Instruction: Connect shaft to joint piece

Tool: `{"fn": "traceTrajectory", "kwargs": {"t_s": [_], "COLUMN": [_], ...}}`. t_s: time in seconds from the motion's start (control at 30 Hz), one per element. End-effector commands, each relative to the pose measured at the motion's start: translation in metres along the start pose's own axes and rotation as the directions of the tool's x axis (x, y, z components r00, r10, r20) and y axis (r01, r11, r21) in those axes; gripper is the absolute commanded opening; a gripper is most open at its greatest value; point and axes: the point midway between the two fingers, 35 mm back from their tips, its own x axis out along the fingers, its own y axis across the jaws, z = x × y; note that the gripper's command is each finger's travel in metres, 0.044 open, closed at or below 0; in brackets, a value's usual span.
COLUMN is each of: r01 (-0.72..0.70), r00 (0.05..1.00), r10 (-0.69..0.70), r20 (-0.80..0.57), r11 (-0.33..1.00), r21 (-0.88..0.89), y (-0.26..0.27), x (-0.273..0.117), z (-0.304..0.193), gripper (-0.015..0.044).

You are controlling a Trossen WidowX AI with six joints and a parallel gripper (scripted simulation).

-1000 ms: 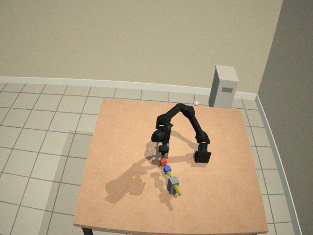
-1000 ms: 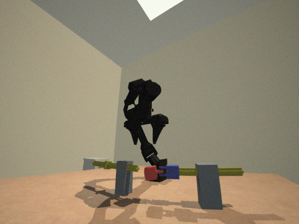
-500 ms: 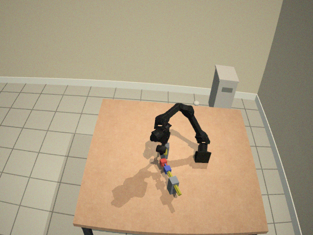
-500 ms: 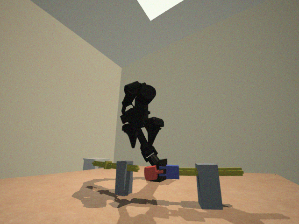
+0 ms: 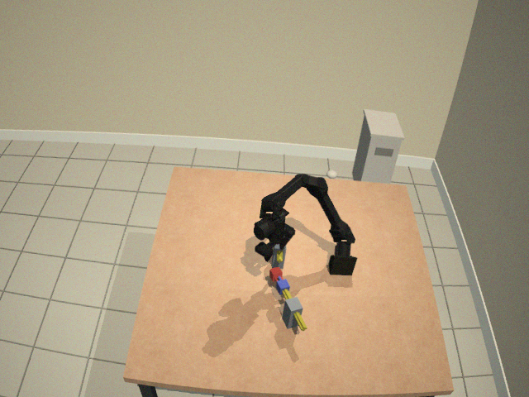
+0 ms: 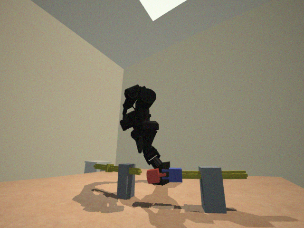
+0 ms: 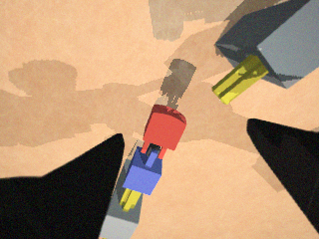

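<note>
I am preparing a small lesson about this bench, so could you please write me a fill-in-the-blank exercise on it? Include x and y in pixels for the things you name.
1. The joint piece (image 5: 275, 274) (image 6: 153, 175) (image 7: 165, 127) is coloured ____.
2. The piece between it and the fixed shaft (image 5: 300, 321) (image 6: 234, 175) (image 7: 129, 199) is ____.
3. Both shafts are ____ in colour.
4. The gripper (image 7: 182, 131) is ____, holding nothing.

Missing words: red; blue; yellow; open

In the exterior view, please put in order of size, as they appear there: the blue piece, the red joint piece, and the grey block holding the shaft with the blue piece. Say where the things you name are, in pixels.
Largest to smallest:
1. The grey block (image 5: 290, 315) (image 6: 212, 191)
2. Unsure: the blue piece (image 5: 283, 285) (image 6: 175, 175) (image 7: 143, 177) and the red joint piece (image 5: 275, 274) (image 6: 153, 175) (image 7: 165, 128) look alike.
</note>
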Motion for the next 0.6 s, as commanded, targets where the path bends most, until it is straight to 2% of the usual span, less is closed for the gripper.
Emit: {"fn": "traceTrajectory", "kwargs": {"t_s": [0.0,0.4,0.57], "r01": [-0.007,-0.004,-0.004], "r00": [1.0,0.999,0.999], "r10": [0.008,0.02,0.021], "r20": [-0.009,-0.028,-0.029], "r11": [0.993,0.88,0.87], "r21": [0.122,0.476,0.494], "y": [-0.001,-0.0018,-0.0018], "x": [0.001,0.0078,0.0082], "z": [0.0009,0.0023,0.0024], "gripper": [0.044,0.044,0.044]}}
